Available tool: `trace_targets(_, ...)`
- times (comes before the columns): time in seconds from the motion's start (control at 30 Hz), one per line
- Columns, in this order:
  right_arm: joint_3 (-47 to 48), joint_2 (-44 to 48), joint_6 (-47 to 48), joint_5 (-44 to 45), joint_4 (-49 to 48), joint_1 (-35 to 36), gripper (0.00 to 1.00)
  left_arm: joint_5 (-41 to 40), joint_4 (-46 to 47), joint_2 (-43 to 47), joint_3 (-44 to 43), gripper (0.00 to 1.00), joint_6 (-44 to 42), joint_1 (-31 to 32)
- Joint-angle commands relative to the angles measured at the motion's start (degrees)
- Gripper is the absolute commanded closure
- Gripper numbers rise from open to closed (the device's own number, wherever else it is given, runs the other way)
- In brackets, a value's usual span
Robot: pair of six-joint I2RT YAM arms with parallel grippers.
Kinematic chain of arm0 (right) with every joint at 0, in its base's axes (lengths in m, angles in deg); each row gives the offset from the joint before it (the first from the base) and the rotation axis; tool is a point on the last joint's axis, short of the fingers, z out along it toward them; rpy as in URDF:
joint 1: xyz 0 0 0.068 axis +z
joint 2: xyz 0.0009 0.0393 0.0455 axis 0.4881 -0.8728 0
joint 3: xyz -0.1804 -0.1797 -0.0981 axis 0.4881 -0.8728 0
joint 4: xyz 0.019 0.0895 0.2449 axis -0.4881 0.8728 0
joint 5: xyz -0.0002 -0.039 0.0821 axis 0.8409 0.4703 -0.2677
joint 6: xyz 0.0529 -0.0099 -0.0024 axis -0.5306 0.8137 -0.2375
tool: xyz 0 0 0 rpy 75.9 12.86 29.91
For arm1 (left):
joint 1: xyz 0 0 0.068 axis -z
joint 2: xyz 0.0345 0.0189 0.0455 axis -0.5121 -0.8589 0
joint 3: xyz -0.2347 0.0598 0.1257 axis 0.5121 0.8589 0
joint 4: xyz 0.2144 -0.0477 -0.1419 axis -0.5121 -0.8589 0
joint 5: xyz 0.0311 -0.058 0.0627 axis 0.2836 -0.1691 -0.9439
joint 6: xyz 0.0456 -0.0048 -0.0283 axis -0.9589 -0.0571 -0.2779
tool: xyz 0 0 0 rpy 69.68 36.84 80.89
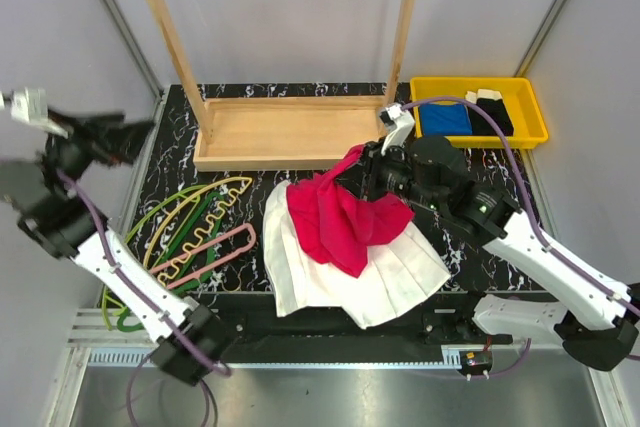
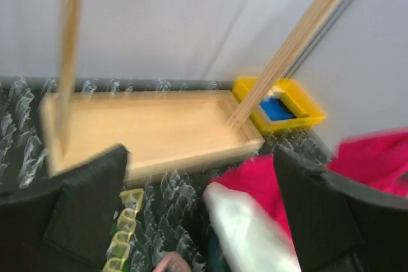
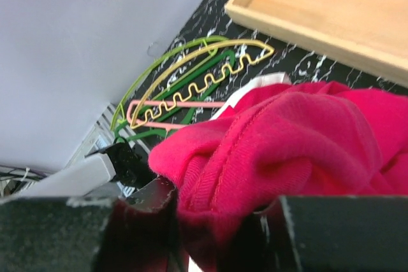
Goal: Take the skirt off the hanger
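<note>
Near edge: skirt (image 1: pixel 385 282) lies flat on the table (image 1: pixel 172 175), free, with the red shirt (image 1: pixel 340 217) heaped on it. The hanger (image 1: pixel 215 247) lies bare just to its left, among green and yellow hangers (image 1: pixel 190 207). Your task looks done.

Your right gripper (image 3: pixel 220 214) is narrow with red cloth between the jaws. You can't tell if it is pinched, and the top view hides this. Your left gripper (image 2: pixel 199 176) is wide, empty and raised.

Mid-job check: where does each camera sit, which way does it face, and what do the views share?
Top external: above and behind the arms, looking down on the table and skirt; both arms show.
Left wrist: raised at the left, facing the wooden rack and yellow bin; left gripper open at the bottom.
Right wrist: raised high over the table, facing the pink hanger; right gripper at the bottom, red fabric between its jaws.
Shared: both wrist views catch the red shirt.
</note>
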Motion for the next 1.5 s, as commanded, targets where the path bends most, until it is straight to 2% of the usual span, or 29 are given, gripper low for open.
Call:
trace_targets(0.0, -3.22, -4.52, -3.16, -5.59, -2.52, -0.38, 0.72, -25.32, -41.64, -6.41, -21.61, 0.01, -27.94, 19.85)
trace_targets(0.07, -6.63, -7.6, -4.65, -9.97, -2.78, -0.38, 0.72, -29.39, -42.0, -9.24, -25.75, 0.01, -25.64, 24.98)
trace_targets(0.17, -13.3, -8.93, -6.93, -12.8, -4.09, -0.12, 0.62, -29.67, -43.23, -11.98, -27.78, 0.01, -25.89, 28.6)
trace_targets(0.37, -29.57, -7.34, -11.24, -15.79, -13.75, 0.23, 0.01, -30.37, -47.0, -10.74, -27.08, 0.01, -32.48, 31.51)
trace_targets(0.53, -38.63, -16.01, -16.34, -17.56, -22.29, 2.86, 0.0, -30.02, -51.22, -12.59, -32.08, 0.01, -33.1, 31.43)
trace_targets(0.73, -39.8, -30.98, -18.11, -18.0, -30.12, 6.12, 0.0, -28.0, -54.65, -12.59, -35.16, 0.01, -34.86, 31.51)
trace_targets(0.8, -37.61, -30.91, -15.84, -17.56, -26.01, 6.3, 0.0, -27.56, -56.23, -12.94, -36.48, 0.01, -35.3, 31.51)
trace_targets(0.83, -34.81, -27.16, -14.86, -15.38, -23.9, 6.47, 0.0, -27.47, -56.93, -13.2, -38.31, 0.01, -35.47, 31.43)
trace_targets(0.87, -33.22, -24.08, -13.81, -14.06, -16.05, 6.56, 0.0, -27.64, -57.98, -13.47, -39.38, 0.01, -36.43, 31.51)
trace_targets(0.9, -31.37, -20.65, -11.71, -12.39, -12.49, 6.48, 0.0, -27.65, -60.6, -14.17, -40.43, 0.01, -37.05, 31.51)
trace_targets(0.97, -24.61, -9.58, -10.29, -7.38, -2.24, 6.47, 0.0, -28.43, -62.99, -14.26, -42.19, 0.01, -39.06, 31.43)
trace_targets(1.0, -21.8, -3.54, -8.89, -5.62, 1.31, 6.47, 0.0, -28.61, -64.83, -13.57, -41.85, 0.01, -39.77, 31.51)
trace_targets(1.03, -15.86, -0.96, -8.44, -2.47, 7.7, 6.56, 0.0, -28.53, -65.28, -12.86, -41.33, 0.01, -40.3, 31.51)
trace_targets(1.1, -9.68, 4.31, -8.26, 1.58, 14.58, 6.47, 0.0, -28.79, -65.9, -11.63, -38.87, 0.01, -40.92, 31.51)
trace_targets(1.13, -4.08, 5.56, -8.09, 4.91, 20.27, 6.47, 0.0, -28.88, -66.08, -10.41, -38.16, 0.01, -41.18, 31.51)
trace_targets(1.2, 0.35, 8.19, -8.35, 6.87, 24.79, 6.47, 0.0, -28.96, -67.31, -9.52, -37.28, 0.01, -41.54, 31.51)
trace_targets(1.33, 5.55, 10.58, -8.53, 4.6, 29.98, 6.47, 0.0, -29.92, -72.04, -8.64, -38.68, 0.01, -43.47, 31.6)
trace_targets(1.47, 13.01, 9.36, -9.14, 5.9, 35.43, 6.47, 0.0, -34.66, -85.1, -7.5, -41.32, 0.01, -51.79, 31.52)
